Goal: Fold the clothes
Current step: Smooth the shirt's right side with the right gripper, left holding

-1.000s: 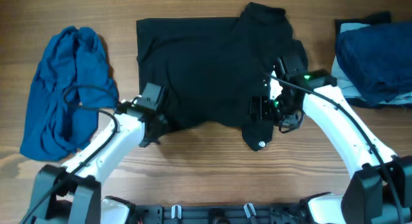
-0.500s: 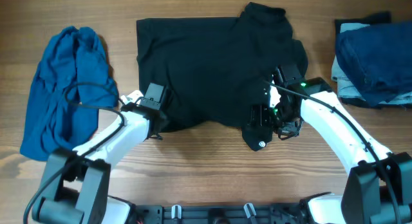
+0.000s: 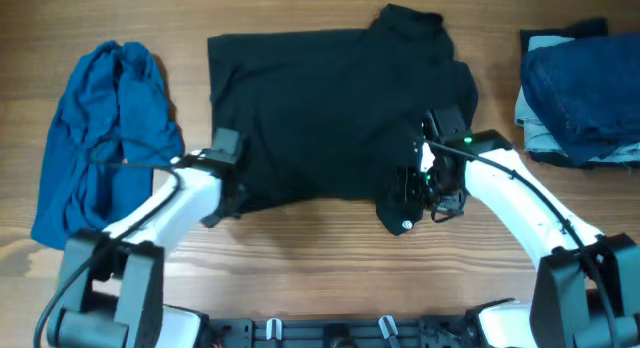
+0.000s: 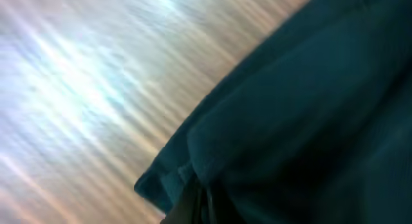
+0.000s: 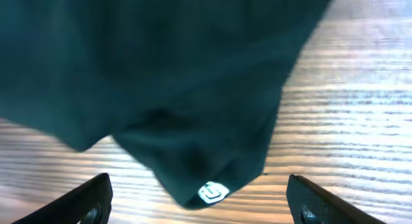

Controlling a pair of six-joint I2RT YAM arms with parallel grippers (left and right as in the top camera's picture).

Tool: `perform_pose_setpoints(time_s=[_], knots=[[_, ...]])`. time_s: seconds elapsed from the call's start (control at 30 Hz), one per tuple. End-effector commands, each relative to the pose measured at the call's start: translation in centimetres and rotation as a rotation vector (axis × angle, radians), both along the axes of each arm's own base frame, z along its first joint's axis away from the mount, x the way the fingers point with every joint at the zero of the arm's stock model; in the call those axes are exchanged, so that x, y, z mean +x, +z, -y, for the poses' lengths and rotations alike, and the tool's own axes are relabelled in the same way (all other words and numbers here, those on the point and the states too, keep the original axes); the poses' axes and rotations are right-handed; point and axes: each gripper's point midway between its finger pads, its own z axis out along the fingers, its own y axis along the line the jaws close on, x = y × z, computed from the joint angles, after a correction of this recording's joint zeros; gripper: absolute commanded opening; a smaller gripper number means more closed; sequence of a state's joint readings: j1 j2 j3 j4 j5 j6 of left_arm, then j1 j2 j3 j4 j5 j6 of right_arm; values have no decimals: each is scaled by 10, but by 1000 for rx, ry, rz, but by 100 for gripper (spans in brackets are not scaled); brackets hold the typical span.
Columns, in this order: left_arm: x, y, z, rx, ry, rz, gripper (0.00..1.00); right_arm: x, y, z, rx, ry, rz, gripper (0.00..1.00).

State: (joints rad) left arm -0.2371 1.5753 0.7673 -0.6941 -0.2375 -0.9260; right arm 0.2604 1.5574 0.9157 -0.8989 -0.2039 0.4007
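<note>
The clothes, a black T-shirt, lie spread across the middle of the wooden table. My left gripper sits at the shirt's near-left corner. In the blurred left wrist view its fingers are shut on the fabric edge. My right gripper hovers over the near-right flap, which carries a small white logo. In the right wrist view that gripper is open wide. The logo and the flap's tip lie between the two fingers, which do not touch them.
A bright blue garment lies bunched at the left side of the table. Dark navy and pale blue garments are stacked at the back right. Bare wood runs along the near edge, in front of the arm bases.
My left gripper has shut on the shirt's near-left corner and drawn the left edge slightly leftward. The right gripper has narrowed a little and stayed over the logo flap.
</note>
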Motion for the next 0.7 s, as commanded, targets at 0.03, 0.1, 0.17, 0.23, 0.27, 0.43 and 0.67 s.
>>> perform_pose_setpoints(time_s=[0.03, 0.1, 0.17, 0.23, 0.27, 0.43, 0.67], knots=[[8, 31, -31, -11, 84, 115, 4, 0, -3, 3, -20, -25, 14, 87], [13, 43, -40, -15, 106, 165, 4, 3, -2, 2, -16, -25, 26, 87], [15, 49, -44, -17, 121, 193, 4, 6, -3, 1, -13, -25, 37, 87], [17, 51, -44, -18, 120, 206, 4, 10, -3, 0, -9, -26, 54, 82], [19, 51, -43, -22, 119, 211, 4, 11, -4, 0, -7, -28, 60, 76], [21, 51, -43, -23, 120, 219, 4, 5, -15, -1, 4, -46, 43, 46], [21, 51, -43, -23, 120, 219, 4, -10, -30, -7, 60, -68, 8, 33]])
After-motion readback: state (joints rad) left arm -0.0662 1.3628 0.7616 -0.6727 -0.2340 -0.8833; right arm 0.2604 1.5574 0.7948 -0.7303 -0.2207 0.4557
